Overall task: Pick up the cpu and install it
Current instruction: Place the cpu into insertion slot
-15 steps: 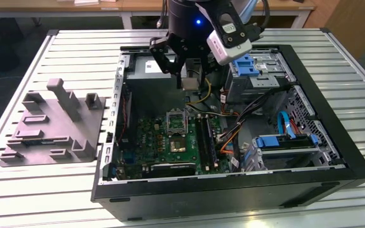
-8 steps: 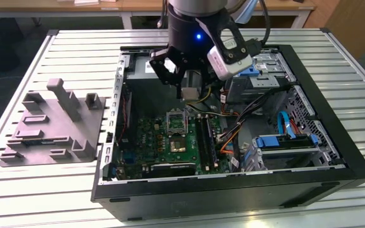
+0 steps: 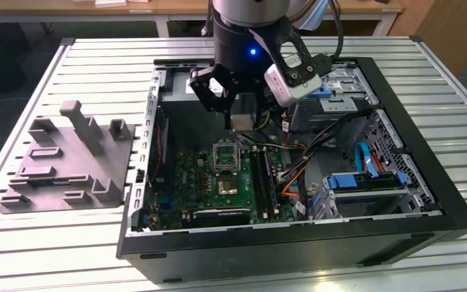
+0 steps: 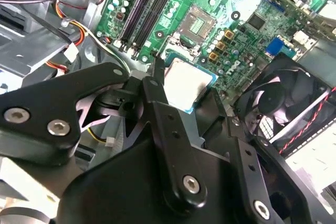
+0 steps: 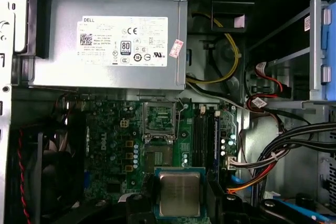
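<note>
Silvery-grey flat square cpu [image 5: 180, 192] is clamped between the fingers of the black gripper [image 5: 180, 205]. It hangs above the green motherboard [image 5: 118, 145] inside the open black computer case [image 3: 428, 182]. On that motherboard, near the chip, lies the dark socket [image 5: 159, 157] with its shiny frame raised. Well apart from the motherboard, a grey moulded tray [image 3: 63, 164] stands on the slatted tabletop [image 3: 22, 243].
</note>
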Robot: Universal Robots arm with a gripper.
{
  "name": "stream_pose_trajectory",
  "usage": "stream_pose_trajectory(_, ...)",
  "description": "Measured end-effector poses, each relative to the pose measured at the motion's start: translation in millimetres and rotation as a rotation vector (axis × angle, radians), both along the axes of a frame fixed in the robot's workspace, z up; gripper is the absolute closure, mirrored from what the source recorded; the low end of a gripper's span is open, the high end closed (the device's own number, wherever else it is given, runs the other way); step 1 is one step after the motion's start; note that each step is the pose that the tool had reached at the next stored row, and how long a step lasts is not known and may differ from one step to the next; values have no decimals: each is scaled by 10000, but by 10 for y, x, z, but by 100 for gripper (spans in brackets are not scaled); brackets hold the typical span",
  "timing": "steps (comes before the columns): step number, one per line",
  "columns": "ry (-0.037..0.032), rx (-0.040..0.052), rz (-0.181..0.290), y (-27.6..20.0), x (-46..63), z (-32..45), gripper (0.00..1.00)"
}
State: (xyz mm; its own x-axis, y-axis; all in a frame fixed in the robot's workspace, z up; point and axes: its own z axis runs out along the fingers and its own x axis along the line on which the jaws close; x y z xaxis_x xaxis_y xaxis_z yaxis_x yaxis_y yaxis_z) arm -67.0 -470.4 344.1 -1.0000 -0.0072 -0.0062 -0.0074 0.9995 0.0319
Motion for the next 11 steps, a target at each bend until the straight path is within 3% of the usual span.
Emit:
stream_pose_trajectory(6, 0, 27, 382, -5, -39, -97, 53)
stream_pose_trajectory(11, 12, 24, 395, -45, -45, -187, 53)
